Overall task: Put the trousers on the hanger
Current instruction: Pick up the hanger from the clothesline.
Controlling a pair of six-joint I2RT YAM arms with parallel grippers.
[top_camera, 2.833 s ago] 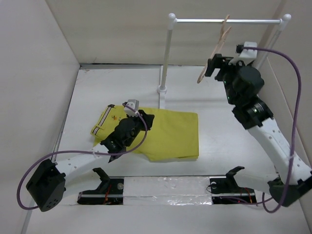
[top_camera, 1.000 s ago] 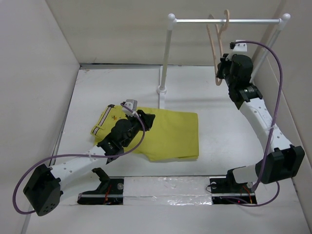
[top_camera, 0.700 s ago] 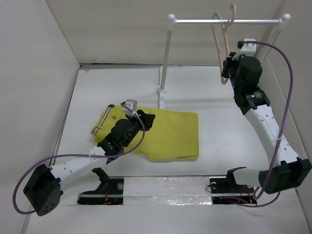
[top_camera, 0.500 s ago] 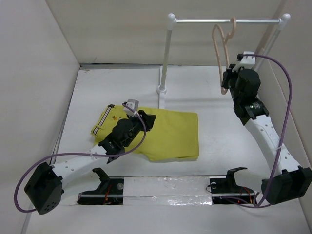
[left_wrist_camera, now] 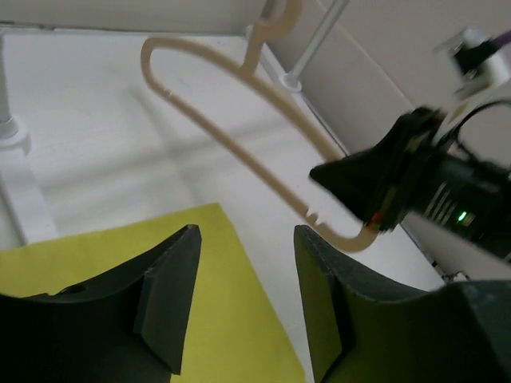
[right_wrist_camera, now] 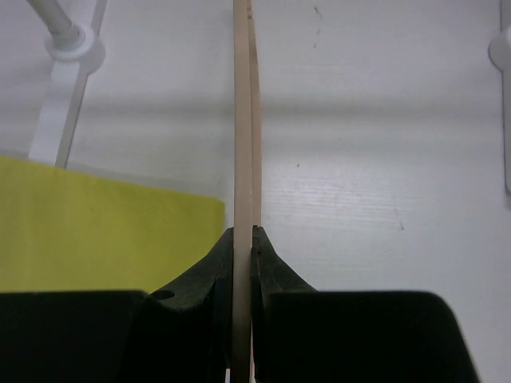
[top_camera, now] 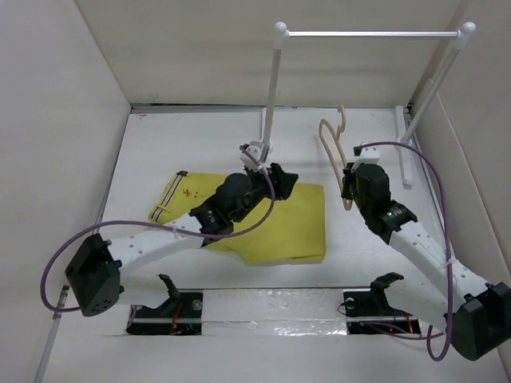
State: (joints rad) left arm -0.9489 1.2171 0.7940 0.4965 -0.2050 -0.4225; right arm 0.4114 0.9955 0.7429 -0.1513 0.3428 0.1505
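Right wrist view: my right end effector (right_wrist_camera: 243, 239) is clamped on the hanger (right_wrist_camera: 243, 120), holding it hook-up above the worktop (right_wrist_camera: 359, 199), presumably so cloth can thread through. My left end effector (left_wrist_camera: 246, 239) gapes empty, with the trousers (left_wrist_camera: 231, 335) flat well below it.

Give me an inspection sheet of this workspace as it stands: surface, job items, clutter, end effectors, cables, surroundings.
Surface: white table, with a silver tape strip along the near edge.
Job's things: trousers lie flat on the table; hanger is held to their right, off the rail stand.
Clutter: nothing seen.
Grippers: left end effector is open above the trousers, holding nothing; right end effector is shut on the hanger.
Cables: a purple cable loops off each arm.
Surroundings: pale walls on three sides.
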